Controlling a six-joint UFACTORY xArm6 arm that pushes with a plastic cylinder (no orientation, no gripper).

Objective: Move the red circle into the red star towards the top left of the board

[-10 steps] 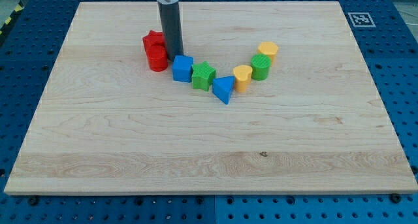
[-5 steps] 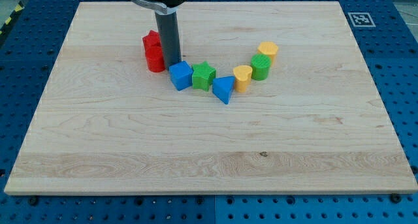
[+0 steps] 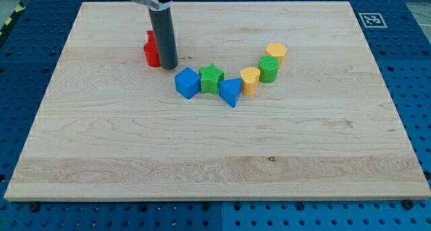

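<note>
Wooden board (image 3: 135, 157), marker tag (image 3: 370, 19) top right; my tip (image 3: 168, 67) against red circle (image 3: 151, 54); no jaws visible.

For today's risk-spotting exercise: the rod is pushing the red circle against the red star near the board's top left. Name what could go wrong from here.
1. My tip sits at the right edge of the red circle; an off-centre push may make it slip sideways off the red star.
2. The rod hides most of both red blocks, so their contact is hard to judge.
3. The blue cube lies just below-right of the tip; backing away could knock it.
</note>
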